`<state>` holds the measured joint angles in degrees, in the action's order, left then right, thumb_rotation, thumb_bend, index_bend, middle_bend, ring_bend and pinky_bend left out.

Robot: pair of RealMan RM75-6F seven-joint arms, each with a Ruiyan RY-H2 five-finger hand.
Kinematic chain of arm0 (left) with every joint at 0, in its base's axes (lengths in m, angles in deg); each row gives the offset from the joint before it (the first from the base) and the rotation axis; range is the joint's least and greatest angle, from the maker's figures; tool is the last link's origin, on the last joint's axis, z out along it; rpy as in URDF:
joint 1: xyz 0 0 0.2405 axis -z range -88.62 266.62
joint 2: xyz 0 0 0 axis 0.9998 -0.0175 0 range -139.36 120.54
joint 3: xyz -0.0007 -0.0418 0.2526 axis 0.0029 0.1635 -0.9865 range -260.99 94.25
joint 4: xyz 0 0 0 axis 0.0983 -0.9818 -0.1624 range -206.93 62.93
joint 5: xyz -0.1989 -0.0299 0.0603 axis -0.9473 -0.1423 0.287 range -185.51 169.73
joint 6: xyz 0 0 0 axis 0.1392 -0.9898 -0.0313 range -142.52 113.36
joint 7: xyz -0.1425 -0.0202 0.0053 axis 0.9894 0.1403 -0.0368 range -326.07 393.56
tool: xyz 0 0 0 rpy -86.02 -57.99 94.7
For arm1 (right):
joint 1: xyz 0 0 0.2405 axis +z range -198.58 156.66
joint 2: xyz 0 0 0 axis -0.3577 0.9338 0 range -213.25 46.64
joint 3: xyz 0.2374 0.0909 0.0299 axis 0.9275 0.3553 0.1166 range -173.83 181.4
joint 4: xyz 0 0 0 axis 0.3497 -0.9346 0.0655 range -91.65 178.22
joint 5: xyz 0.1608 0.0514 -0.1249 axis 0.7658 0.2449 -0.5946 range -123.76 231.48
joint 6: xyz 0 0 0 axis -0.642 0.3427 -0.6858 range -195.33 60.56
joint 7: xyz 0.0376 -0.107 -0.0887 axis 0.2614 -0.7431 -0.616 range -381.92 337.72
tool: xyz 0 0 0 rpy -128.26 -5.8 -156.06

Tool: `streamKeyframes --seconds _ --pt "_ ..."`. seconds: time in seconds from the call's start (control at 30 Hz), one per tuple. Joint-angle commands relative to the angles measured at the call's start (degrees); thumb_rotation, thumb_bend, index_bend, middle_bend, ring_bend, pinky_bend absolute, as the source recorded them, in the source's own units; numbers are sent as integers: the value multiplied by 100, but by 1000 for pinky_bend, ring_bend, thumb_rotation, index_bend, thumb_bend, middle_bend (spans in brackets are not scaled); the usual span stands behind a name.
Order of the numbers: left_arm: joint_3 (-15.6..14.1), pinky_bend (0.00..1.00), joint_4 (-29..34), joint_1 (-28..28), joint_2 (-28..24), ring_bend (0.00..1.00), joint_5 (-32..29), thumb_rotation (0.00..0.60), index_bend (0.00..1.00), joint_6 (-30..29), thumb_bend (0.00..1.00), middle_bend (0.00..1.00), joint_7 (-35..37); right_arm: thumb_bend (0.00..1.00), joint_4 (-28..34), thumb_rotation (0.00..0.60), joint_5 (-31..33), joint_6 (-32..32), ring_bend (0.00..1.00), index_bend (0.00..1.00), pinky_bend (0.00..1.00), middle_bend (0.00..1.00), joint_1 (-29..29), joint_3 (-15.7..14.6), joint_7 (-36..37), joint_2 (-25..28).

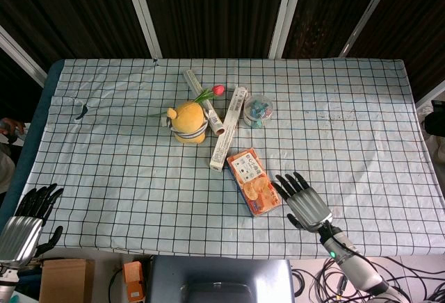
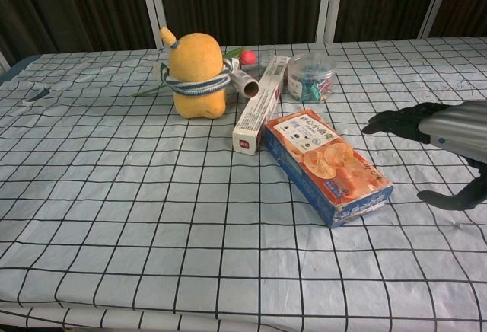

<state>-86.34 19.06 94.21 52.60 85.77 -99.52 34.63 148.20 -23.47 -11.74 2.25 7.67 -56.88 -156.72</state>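
Reaching with spread, empty fingers, the right hand [image 1: 304, 199] should wrap the orange cracker box [image 1: 254, 181] across its narrow sides (left hand [image 1: 29, 214] idles open).

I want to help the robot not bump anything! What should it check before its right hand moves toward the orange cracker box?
1. Right hand holds nothing, fingers spread: ok.
2. Clear cloth between the right hand and the orange cardboard cracker box, not touching: ok.
3. Box lies flat on the checked tablecloth: ok.
4. Long white carton sits close to the box's far end; touching or not: cannot tell.
5. Yellow plush toy and clear plastic tub of clips stand well behind the box: ok.
6. Left hand is off at the table's near left corner, fingers apart: ok.
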Motion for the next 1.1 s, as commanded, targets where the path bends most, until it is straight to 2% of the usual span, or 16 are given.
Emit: streamKeyframes --seconds 0.03,0.5,0.53,0.6,0.67,0.7,0.77,0.83,0.9,1.1 --pt "7 0 -13 -5 -1 9 -14 600 0 -6 426 0 17 313 -16 600 -9 26 0 0 0 0 25 -37 25 -7" --pt "42 0 -18 72 -37 8 -21 600 0 74 426 0 118 313 -59 600 1 164 4 0 2 7 188 -139 101 3" --pt "38 0 -17 69 -40 8 -14 600 0 68 426 0 124 313 -56 600 -15 189 60 0 53 61 201 -134 83 -1" --pt "29 0 -17 56 -45 8 12 600 0 34 426 0 134 313 -49 600 -30 198 323 0 295 304 237 -135 88 -13" --pt "21 0 -19 42 -44 8 32 600 0 2 426 0 137 313 -22 600 31 160 629 0 583 583 287 -144 -2 6" --pt "18 0 -20 35 -44 8 37 600 0 -11 426 0 138 313 5 600 84 138 743 0 696 693 313 -142 -63 16" --pt "12 0 -24 21 -41 8 42 600 0 -30 426 0 130 313 69 600 276 69 890 0 859 837 386 -125 -240 24" --pt "2 0 -26 10 -39 8 51 600 0 -41 426 0 124 313 129 600 545 -16 966 0 950 913 468 -98 -434 31" --pt "-6 0 -27 -4 -39 8 53 600 0 -55 426 0 114 313 193 600 893 -119 998 0 995 961 586 -66 -657 27" --pt "-9 0 -33 -60 -38 8 35 600 0 -127 426 0 113 313 227 600 1734 -422 1000 0 1000 1000 945 -43 -928 -25"
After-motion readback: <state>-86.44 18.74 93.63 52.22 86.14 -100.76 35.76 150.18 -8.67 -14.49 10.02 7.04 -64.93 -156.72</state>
